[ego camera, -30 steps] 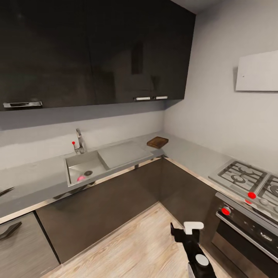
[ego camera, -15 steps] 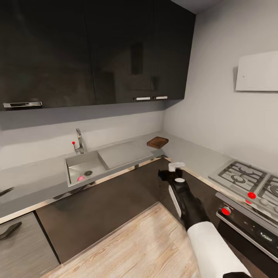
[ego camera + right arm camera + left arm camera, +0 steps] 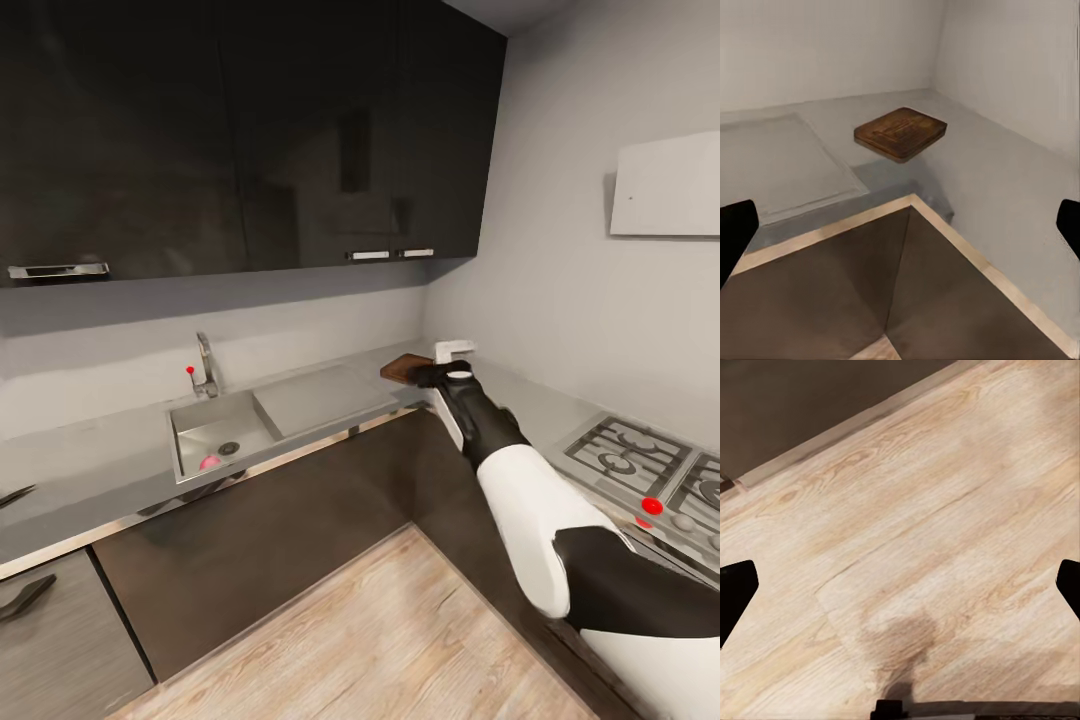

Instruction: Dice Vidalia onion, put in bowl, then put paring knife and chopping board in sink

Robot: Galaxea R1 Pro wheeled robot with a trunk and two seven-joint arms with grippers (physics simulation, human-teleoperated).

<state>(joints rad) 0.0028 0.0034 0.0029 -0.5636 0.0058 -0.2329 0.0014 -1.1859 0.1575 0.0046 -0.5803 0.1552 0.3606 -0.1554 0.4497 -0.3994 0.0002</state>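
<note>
The chopping board [image 3: 407, 368] sits in the countertop [image 3: 90, 470] corner. The right gripper [image 3: 437, 372] hangs near it, wide open and empty.

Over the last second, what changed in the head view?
The right arm rose from low over the floor and reached forward; its tool is now up by the chopping board, open, holding nothing. Camera, sink and board unchanged.
</note>
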